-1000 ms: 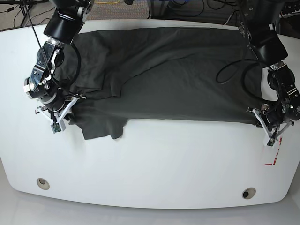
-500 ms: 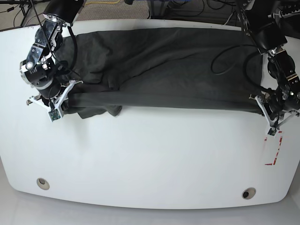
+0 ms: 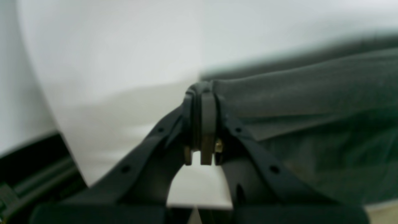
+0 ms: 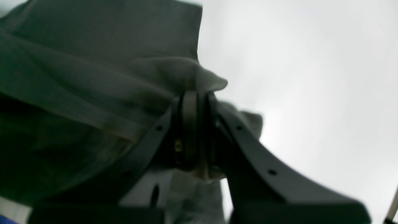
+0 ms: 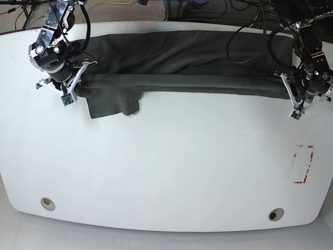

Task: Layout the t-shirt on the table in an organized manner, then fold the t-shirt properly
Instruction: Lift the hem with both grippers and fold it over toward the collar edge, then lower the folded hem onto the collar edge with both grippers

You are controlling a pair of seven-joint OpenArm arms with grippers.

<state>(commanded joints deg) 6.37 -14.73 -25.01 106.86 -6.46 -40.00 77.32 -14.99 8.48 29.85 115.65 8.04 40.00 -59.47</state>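
**Charcoal t-shirt held at both ends along far side of table**

Charcoal-grey cloth, the t-shirt, lies stretched in a long band across the far part of the white table. Its near edge forms a straight raised fold running from one gripper to the other.

Right gripper: located at the base view's left end of the fold. In the right wrist view the gripper has its jaws pressed together on a bunched ridge of the t-shirt; cloth sits between the fingers and spills out above and below them. Finding: clenched on the garment.

Left gripper: located at the base view's right end of the fold. In the left wrist view the gripper has its jaws drawn tight, with the edge of the t-shirt meeting the fingertips and running off to the view's right. Finding: grasping the garment's edge.

One sleeve hangs out from under the fold near the right gripper and lies flat on the tabletop, pointing toward the near side.

Other surface features: two round grommet holes near the front edge and a red-outlined rectangle mark, well apart from the cloth. No containers are in view.
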